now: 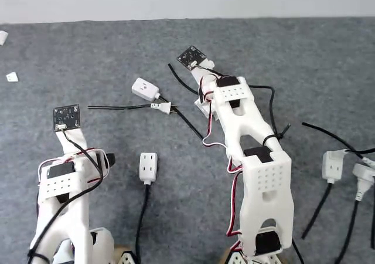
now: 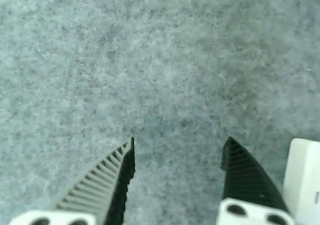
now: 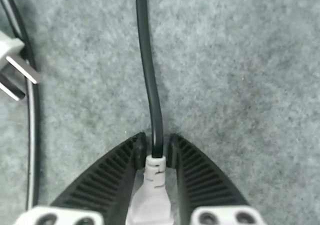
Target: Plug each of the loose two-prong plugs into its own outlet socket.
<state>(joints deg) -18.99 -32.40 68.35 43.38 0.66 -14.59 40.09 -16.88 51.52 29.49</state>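
High camera down over the grey table [image 1: 304, 58]; each wrist camera close above that same surface, past its jaws.

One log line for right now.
left gripper open over carpet | right gripper shut on plug | second plug loose nearby

The table [image 1: 304, 58] wore a grey, felt-like cover. From its middle, a white socket [image 1: 143, 88] lay at eleven o'clock with a loose plug [image 1: 162, 107] just beside it. A second socket [image 1: 147, 166] lay at eight, and a third socket [image 1: 332, 164] and another plug [image 1: 362, 180] at three. Two white scraps [image 1: 12, 76] sat at ten, near the edge.
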